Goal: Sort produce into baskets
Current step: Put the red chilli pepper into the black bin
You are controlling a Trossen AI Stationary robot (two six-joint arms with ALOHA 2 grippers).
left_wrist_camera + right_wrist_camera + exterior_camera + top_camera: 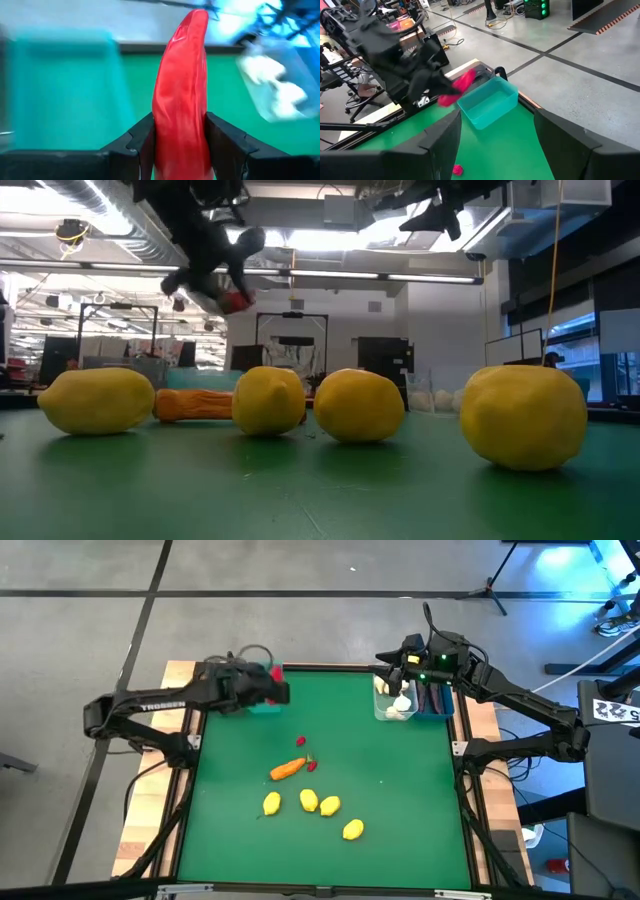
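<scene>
Red pepper (181,95) above the teal bin (489,101); four lemons (309,801) (carrot (287,769) nearby) mid-mat.

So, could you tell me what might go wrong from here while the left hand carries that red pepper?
1. The left hand grips the red pepper only at its lower end, so it might tilt or slip before release.
2. The pepper is beside the teal bin, so a drop could miss or land across its rim.
3. The right hand hangs open over the far bins; no clash looks likely.
</scene>
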